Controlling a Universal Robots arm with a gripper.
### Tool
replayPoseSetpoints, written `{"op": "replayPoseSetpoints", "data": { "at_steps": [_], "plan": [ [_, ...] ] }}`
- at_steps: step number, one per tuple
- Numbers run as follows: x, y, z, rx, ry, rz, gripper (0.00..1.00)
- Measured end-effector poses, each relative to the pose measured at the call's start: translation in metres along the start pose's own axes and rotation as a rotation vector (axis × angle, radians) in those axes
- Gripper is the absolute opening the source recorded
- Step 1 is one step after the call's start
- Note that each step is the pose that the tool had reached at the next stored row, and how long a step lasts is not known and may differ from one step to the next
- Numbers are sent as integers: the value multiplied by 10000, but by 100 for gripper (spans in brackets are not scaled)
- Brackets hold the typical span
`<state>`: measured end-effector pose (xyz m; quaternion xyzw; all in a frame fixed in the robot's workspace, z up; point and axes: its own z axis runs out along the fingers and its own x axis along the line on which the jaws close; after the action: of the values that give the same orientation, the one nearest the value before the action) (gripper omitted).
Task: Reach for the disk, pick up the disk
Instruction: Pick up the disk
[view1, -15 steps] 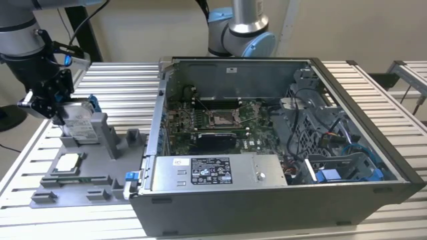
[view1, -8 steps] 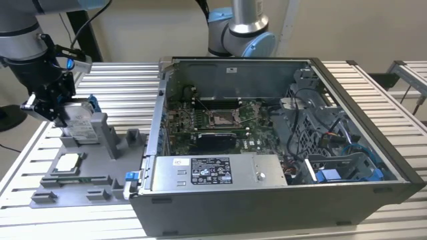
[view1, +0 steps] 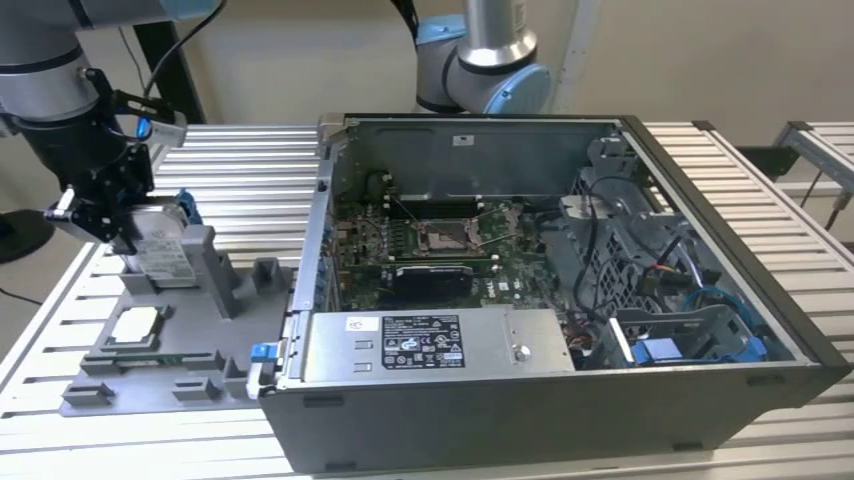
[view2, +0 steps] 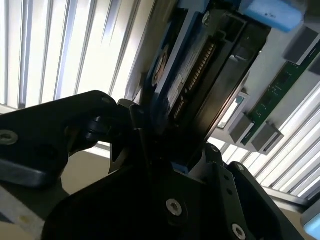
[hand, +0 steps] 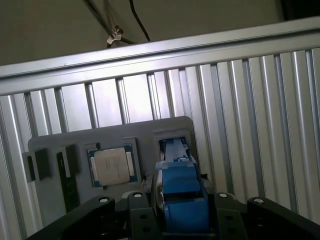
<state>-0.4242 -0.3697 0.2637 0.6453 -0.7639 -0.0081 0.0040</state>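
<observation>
Closest to the wrist cameras is the black body of the gripper (view2: 175, 145), and in the second wrist view its fingers (view2: 141, 135) stand on either side of the disk (view2: 200, 85). They are closed in against its two broad faces, with no gap showing between them and the drive, so the disk is gripped. The drive's dark connector edge and its blue carrier frame run up and away from the fingers.

In the first wrist view the blue frame of the disk (hand: 180, 187) rises between the gripper's (hand: 180, 212) dark links. Just beside it, a small square silver chip (hand: 111, 166) lies flat in a pocket of the grey fixture (hand: 55, 145). The fixture rests on the slatted metal surface (hand: 250, 100).

In the exterior view the gripper (view1: 114, 225) hangs from the arm at the exterior view's left, closed on the disk (view1: 163, 245). The disk stands on edge, white label showing, at the far end of the grey fixture (view1: 214, 345) and close beside one of its upright posts. I cannot tell whether its lower edge rests in the fixture. The chip (view1: 138, 325) lies nearer the camera on the same fixture.

An open computer case (view1: 534, 400) sits on the surface (view1: 240, 165) towards the exterior view's right, just beside the fixture. A second robot arm (view1: 483, 60) stands behind the case.
</observation>
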Motion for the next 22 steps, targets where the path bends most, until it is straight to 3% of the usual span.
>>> {"op": "replayPoseSetpoints", "data": {
  "at_steps": [4, 5, 22],
  "plan": [
    [0, -2, 0, 0, 0, 0, 100],
    [0, -2, 0, -1, -1, 0, 0],
    [-2, -11, 0, 0, 0, 0, 0]
  ]
}}
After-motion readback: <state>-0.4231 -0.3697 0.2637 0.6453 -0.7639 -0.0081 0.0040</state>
